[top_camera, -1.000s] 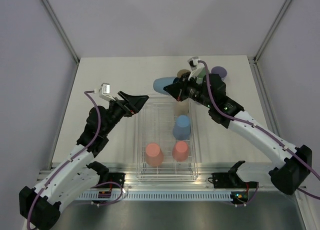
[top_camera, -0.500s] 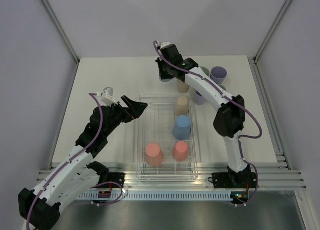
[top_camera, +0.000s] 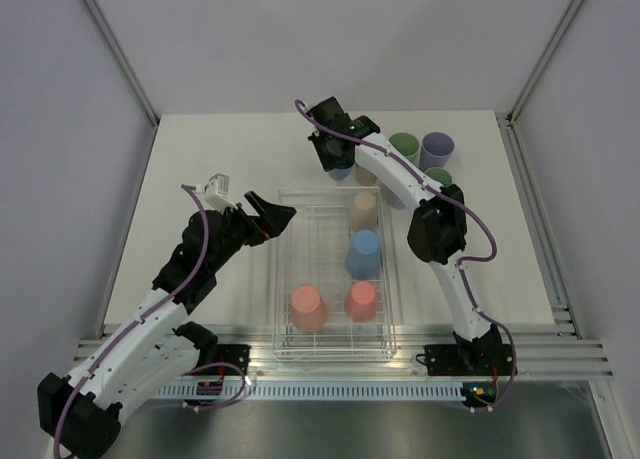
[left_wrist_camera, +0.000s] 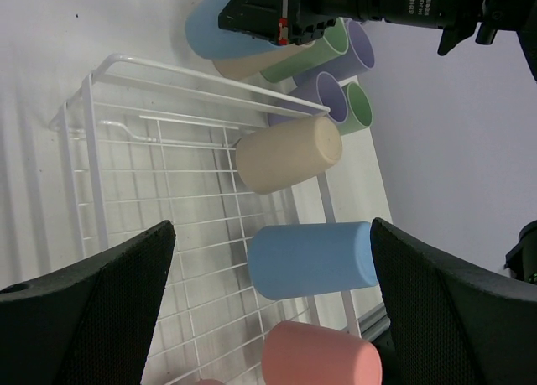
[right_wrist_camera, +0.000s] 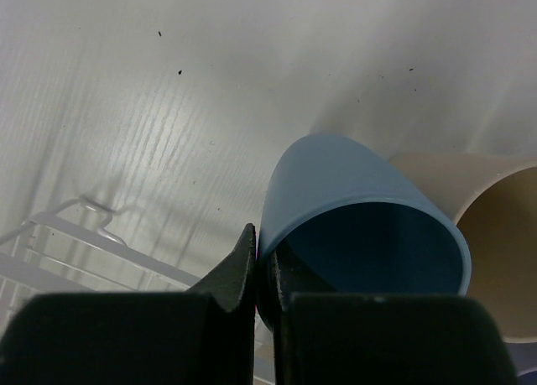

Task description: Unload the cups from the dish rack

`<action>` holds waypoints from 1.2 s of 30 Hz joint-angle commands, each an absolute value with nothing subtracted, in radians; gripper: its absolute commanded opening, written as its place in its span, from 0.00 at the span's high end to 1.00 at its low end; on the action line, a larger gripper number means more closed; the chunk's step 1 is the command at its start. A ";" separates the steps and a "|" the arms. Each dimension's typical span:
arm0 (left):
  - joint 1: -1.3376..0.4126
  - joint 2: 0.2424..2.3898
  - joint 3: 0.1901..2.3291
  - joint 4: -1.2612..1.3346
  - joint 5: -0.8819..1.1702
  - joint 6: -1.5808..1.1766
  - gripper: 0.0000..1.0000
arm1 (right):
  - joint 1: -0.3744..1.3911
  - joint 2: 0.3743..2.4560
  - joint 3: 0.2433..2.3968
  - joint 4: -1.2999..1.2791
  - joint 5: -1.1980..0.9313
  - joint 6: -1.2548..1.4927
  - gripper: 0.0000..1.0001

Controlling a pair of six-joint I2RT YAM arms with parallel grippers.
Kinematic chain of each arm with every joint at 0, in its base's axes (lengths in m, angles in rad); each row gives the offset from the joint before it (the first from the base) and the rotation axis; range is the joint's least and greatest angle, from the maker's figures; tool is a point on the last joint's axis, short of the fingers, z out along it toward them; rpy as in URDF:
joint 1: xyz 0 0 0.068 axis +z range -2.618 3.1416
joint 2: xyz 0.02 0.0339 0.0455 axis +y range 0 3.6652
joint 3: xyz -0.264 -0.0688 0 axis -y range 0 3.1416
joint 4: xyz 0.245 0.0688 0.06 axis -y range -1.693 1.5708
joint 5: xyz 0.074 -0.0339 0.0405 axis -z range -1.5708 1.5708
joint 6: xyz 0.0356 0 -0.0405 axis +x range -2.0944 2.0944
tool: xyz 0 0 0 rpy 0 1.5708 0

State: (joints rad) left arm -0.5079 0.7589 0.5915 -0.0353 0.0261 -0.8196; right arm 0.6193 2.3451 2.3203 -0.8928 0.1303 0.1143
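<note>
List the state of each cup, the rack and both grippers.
Left gripper, open, empty.
Right gripper, shut on held blue cup.
Held blue cup, mouth up, outside rack.
Rack, holds four cups.
Racked beige cup, upside down.
Racked blue cup, upside down.
Coral cups, upside down.
Table cups, mouths up.

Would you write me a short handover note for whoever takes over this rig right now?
Left gripper: open, by the far corner of the dish rack.
Right gripper: shut on the rim of a blue cup, beyond the rack.
Done: five cups stand on the table there.
Left: set it down; unload the beige cup, second blue cup, two coral pink cups.
</note>
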 commanded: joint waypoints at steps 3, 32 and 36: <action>-0.509 0.793 0.609 -0.047 0.035 -0.773 0.00 | 0.611 2.384 2.391 -0.919 0.146 0.081 0.99; -0.532 0.810 0.744 -0.179 0.156 -0.608 0.00 | 0.633 1.979 2.064 -0.557 0.103 0.113 0.33; -0.572 0.839 0.762 -0.212 0.199 -0.551 0.00 | 0.672 1.702 1.844 -0.416 0.228 0.165 0.24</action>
State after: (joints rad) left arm -0.5438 0.8265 0.7162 -0.1909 0.1417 -0.6476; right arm 0.6373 1.9217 1.9240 -0.6147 0.1314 0.1158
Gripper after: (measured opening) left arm 0.995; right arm 0.753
